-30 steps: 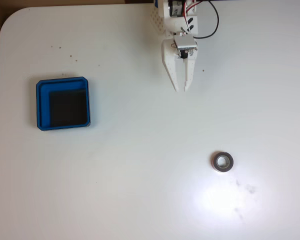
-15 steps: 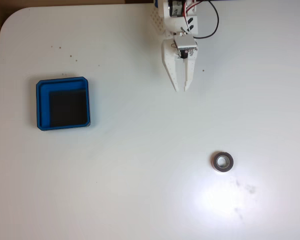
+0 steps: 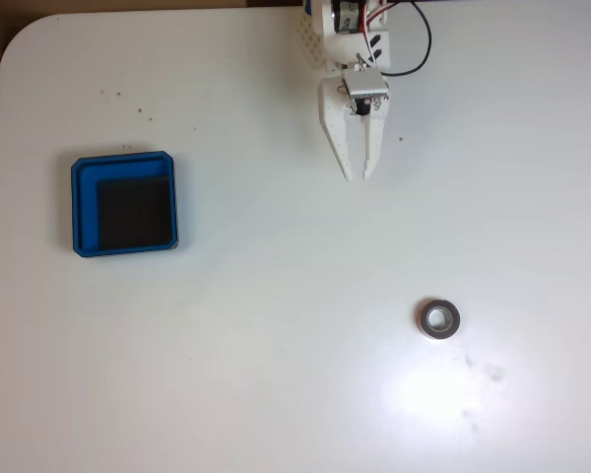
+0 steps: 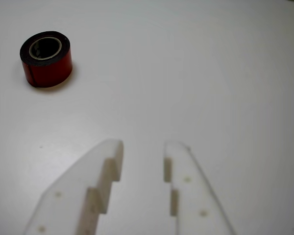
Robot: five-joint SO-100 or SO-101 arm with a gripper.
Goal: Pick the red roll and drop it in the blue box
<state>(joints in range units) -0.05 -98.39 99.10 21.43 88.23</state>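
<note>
White gripper hanging over the table with nothing between its fingers, which stand a narrow gap apart

In the wrist view the two pale fingers rise from the bottom edge, and the red roll sits flat on the white table well beyond them, up and to the left. In the fixed view the gripper is near the top edge, the roll lies lower right, and the blue box sits far off at the left side, well apart from both
</note>
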